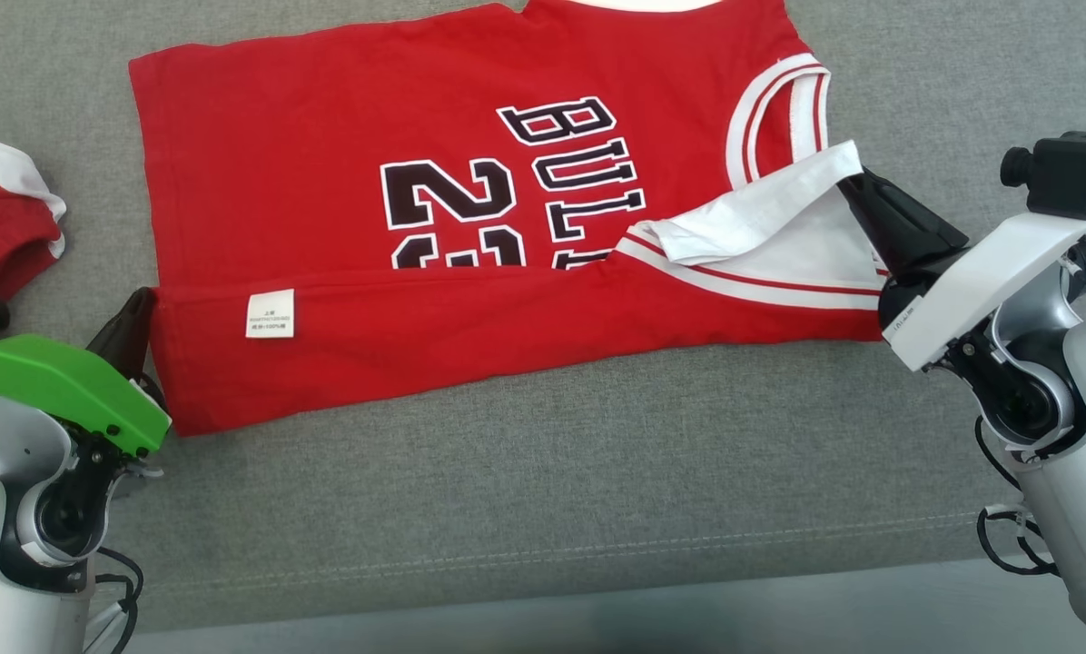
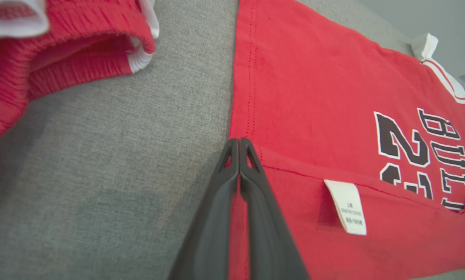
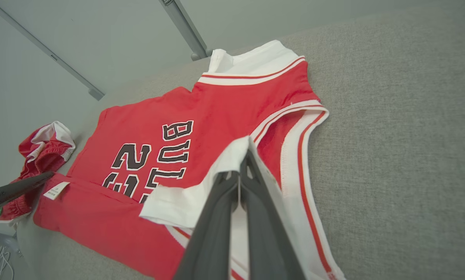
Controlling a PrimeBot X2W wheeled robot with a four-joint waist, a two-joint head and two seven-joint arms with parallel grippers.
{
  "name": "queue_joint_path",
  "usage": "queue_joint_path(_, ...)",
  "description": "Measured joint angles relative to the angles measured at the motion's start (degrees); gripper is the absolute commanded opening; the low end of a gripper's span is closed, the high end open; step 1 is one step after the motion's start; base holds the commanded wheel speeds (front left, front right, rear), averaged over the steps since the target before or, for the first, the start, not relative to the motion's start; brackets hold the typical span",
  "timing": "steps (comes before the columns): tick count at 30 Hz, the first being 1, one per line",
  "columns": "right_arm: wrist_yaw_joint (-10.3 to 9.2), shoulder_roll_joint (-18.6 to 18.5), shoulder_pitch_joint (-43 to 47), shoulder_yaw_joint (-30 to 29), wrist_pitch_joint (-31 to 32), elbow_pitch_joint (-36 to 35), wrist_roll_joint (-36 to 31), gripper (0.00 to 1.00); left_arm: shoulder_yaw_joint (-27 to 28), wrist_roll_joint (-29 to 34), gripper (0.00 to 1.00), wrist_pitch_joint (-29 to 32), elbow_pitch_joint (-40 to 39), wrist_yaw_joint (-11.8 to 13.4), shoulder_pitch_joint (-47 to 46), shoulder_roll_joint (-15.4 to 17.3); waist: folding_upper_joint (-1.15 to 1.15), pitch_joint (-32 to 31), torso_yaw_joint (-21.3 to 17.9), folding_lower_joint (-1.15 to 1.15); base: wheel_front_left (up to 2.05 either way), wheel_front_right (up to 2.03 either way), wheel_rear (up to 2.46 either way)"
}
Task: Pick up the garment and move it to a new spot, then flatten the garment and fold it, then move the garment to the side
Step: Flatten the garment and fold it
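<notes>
While the red sleeveless cloth jersey [image 1: 325, 182] lies stretched side to side on the grey cushion [image 1: 543, 472], its neck points to the robot's right. The left gripper [image 1: 137, 318] pinches its bottom corner tight, and the right gripper [image 1: 856, 186] pinches its white shoulder edge.

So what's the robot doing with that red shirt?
It's folding a red basketball jersey on the gray cushion. The left pincer is shut on a hem corner, and the right pincer is shut on the white shoulder edge. The near side is already folded over, hiding part of the number and showing the white label. A bunched red and white garment lies off to the left.
</notes>
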Motion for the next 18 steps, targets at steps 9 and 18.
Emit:
queue_joint_path(9,0.0,-0.01,-1.22,0.62,0.0,1.18,-0.05,0.0,-0.97,0.01,0.04,-0.01,2.94,-0.75,-1.35,-0.62,0.0,0.59,-0.19,0.0,0.0,0.0,0.0)
queue_joint_path(18,0.0,0.02,-2.13,1.64,-0.05,2.63,-0.09,0.0,-1.62,0.44,0.17,-0.09,5.64,-1.07,-2.31,-0.97,0.0,0.63,-0.25,0.0,0.0,0.0,0.0)
